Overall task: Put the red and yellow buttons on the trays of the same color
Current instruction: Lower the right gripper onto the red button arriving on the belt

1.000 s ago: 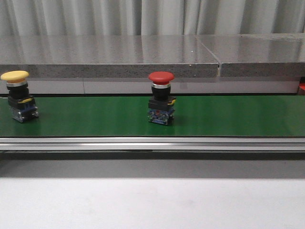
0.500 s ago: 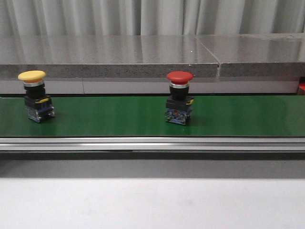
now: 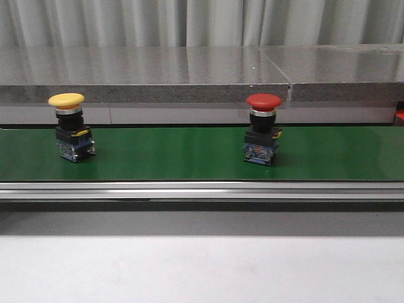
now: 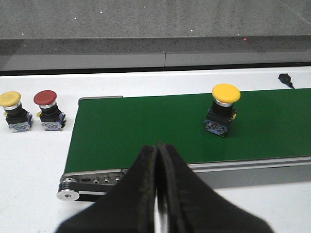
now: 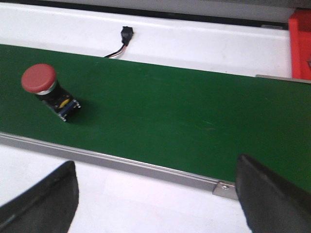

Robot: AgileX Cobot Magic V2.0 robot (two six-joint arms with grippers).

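A grey curtain and a speckled stone ledge (image 3: 145, 76) back a green conveyor belt (image 3: 170, 154) running across the white surface (image 3: 202, 268); the yellow button (image 3: 71, 126) stands upright toward 9 o'clock on the belt, the red button (image 3: 263, 128) past centre toward 3 o'clock, well apart, bare belt between them; a metal rail (image 3: 202, 189) edges the near side; a red tray (image 5: 301, 43) shows at the belt's far end; two spare buttons (image 4: 31, 111) sit off the belt's end; the left gripper (image 4: 157, 194) has fingers pressed together, holding nothing; the right gripper (image 5: 155, 194) has fingers spread wide, holding nothing.
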